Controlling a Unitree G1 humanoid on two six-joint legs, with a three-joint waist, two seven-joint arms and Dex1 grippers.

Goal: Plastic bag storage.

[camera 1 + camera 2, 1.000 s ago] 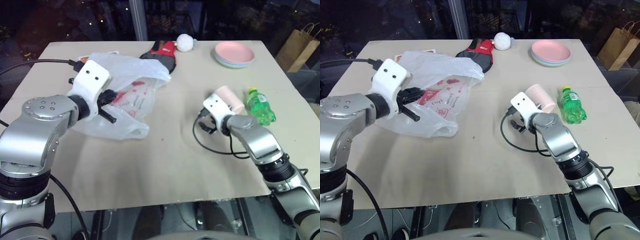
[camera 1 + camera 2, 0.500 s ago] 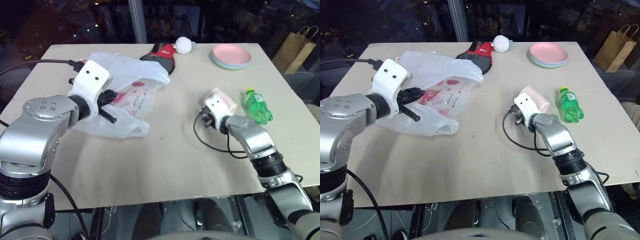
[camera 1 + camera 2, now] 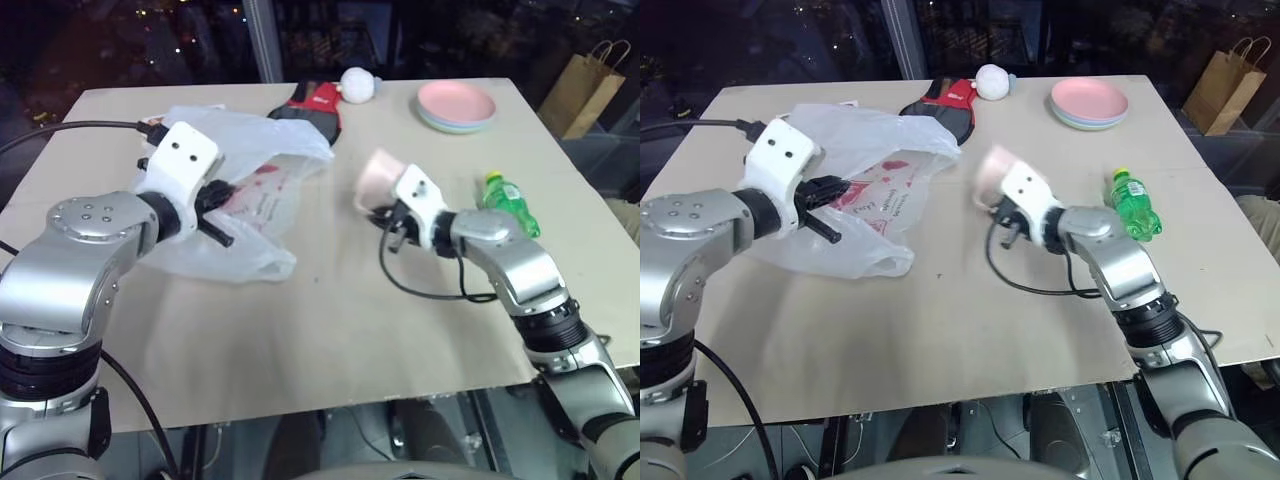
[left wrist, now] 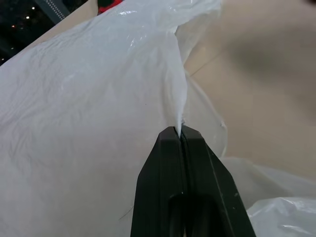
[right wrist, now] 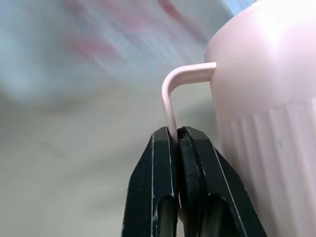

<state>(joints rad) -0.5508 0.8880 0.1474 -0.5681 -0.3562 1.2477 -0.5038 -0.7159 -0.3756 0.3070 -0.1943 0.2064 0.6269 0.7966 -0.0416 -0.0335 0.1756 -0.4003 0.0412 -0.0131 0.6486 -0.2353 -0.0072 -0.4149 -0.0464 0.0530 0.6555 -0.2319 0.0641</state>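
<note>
Plastic bag (image 4: 98, 89) edge pinched in left claw (image 4: 178, 132).

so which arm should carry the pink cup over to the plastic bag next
The right. Its pincer is already shut on the handle of the pink cup, raised off the table beside the plastic bag. The left pincer is shut on the bag's edge, holding it up.
</note>
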